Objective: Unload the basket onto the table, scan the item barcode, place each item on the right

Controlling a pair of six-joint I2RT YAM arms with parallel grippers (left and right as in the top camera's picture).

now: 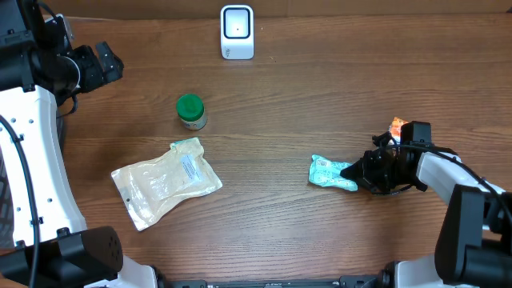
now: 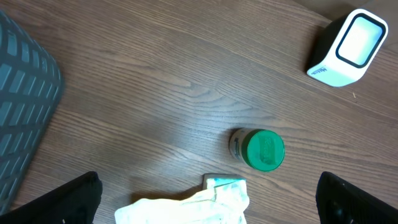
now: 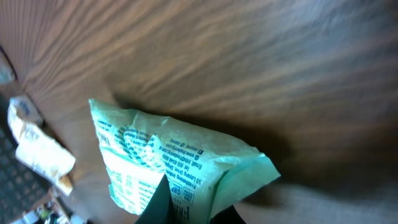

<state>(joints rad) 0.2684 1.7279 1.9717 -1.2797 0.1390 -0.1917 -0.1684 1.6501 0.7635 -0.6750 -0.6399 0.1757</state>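
The item, a teal printed packet, lies on the wooden table at the right. My right gripper is shut on the packet's right end. In the right wrist view the packet fills the middle, with a dark finger pressed over its printed face and my right gripper clamped on its edge. Its barcode is hidden from me. The white scanner stands at the back centre and also shows in the left wrist view. My left gripper hangs open at the far left, holding nothing.
A green-lidded jar stands left of centre, and a clear plastic pouch lies in front of it. An orange and white packet sits behind my right arm. A white pouch lies at the left edge of the right wrist view.
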